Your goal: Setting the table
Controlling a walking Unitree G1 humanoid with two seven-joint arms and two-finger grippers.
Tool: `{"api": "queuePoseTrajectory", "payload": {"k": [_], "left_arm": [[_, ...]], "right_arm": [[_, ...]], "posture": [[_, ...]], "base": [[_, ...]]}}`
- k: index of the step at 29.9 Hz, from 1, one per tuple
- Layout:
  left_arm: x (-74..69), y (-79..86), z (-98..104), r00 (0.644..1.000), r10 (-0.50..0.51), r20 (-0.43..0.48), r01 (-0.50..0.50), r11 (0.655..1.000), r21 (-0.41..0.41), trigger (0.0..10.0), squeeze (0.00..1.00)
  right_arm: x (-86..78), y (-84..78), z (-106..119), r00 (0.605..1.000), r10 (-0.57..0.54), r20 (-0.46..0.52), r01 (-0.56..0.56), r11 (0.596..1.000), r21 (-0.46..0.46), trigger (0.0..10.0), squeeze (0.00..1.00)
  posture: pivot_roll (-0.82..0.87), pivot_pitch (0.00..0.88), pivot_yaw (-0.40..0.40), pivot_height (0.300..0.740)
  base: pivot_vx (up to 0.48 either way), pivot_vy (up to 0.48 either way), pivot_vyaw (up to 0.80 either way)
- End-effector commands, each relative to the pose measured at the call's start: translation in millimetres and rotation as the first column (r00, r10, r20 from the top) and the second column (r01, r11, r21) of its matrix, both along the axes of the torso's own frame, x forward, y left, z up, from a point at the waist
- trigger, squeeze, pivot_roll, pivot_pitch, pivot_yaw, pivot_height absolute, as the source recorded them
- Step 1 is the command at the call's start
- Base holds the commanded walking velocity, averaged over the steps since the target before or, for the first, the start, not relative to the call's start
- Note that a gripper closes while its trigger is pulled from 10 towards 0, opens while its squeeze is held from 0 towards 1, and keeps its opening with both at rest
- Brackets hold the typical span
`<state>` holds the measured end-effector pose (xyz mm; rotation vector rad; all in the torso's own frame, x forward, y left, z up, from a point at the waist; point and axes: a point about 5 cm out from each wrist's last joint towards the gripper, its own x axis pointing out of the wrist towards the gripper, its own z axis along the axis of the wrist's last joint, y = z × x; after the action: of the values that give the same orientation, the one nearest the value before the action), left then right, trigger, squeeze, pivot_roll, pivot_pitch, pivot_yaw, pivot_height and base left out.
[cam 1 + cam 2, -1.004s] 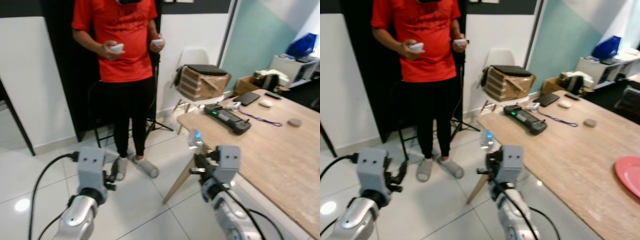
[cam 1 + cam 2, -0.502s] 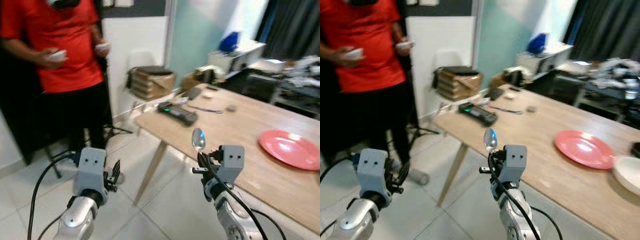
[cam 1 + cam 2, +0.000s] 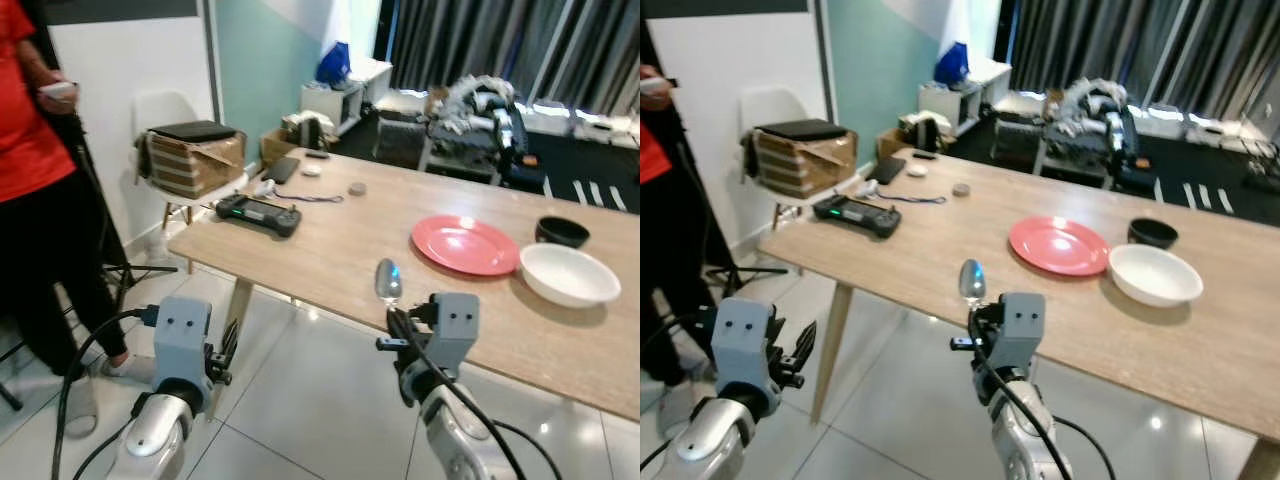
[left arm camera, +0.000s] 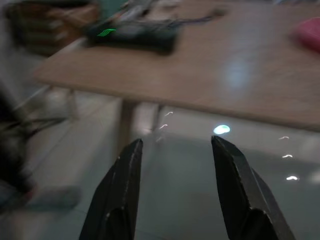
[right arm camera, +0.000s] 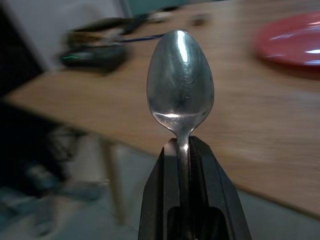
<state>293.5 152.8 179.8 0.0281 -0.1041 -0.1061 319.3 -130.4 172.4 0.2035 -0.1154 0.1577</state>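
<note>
no text, label, brand, number or sign can be read in any view. the green glow on the black controller (image 3: 259, 213) on the wooden table (image 3: 340, 260) is too small and blurred to make out as characters.
</note>
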Motion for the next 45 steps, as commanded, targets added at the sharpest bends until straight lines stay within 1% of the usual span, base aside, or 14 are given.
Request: {"api": "queuePoseTrajectory", "payload": {"k": [1, 5, 27, 32, 37, 45], "left_arm": [[-2.3, 4.5, -4.5, 1.0, 0.014, -0.019, -0.013, 1.0, 0.007, 10.0, 0.0], [-3.0, 3.9, -3.3, 1.0, 0.011, -0.011, -0.011, 1.0, -0.007, 10.0, 0.0], [-1.4, 5.5, -2.3, 1.0, 0.025, -0.004, -0.025, 1.0, 0.006, 10.0, 0.0], [-1.4, 5.6, -2.3, 1.0, 0.027, -0.001, -0.027, 0.999, 0.021, 10.0, 0.0], [-1.3, 5.3, -1.3, 1.0, 0.024, 0.01, -0.024, 1.0, 0.019, 10.0, 0.0], [-1.3, 5.5, -1.2, 1.0, 0.026, 0.012, -0.026, 0.999, 0.02, 10.0, 0.0]], "right_arm": [[-0.8, 2.1, 1.3, 1.0, 0.004, 0.007, -0.004, 1.0, 0.003, 10.0, 0.0], [-0.9, 2.2, 1.2, 1.0, 0.005, 0.006, -0.006, 1.0, 0.002, 10.0, 0.0], [0.1, 2.0, 1.6, 1.0, -0.002, 0.007, 0.002, 1.0, 0.002, 10.0, 0.0], [0.9, 1.9, 2.8, 1.0, -0.006, 0.011, 0.006, 1.0, 0.002, 10.0, 0.0], [1.2, 3.7, 5.5, 1.0, -0.001, 0.032, 0.001, 1.0, -0.007, 10.0, 0.0], [1.3, 4.2, 5.8, 0.999, 0.003, 0.034, -0.003, 1.0, -0.006, 10.0, 0.0]], "posture": [[0.05, 0.086, 0.042, 0.74], [0.05, 0.086, 0.041, 0.74], [0.05, 0.084, 0.042, 0.74], [0.05, 0.083, 0.042, 0.74], [0.06, 0.077, 0.041, 0.74], [0.06, 0.075, 0.04, 0.74]], "base": [[0.0, 0.0, -0.8], [0.0, 0.0, -0.8], [0.0, 0.0, -0.8], [0.0, 0.0, -0.8], [0.48, 0.0, 0.0], [0.48, 0.0, 0.0]]}}
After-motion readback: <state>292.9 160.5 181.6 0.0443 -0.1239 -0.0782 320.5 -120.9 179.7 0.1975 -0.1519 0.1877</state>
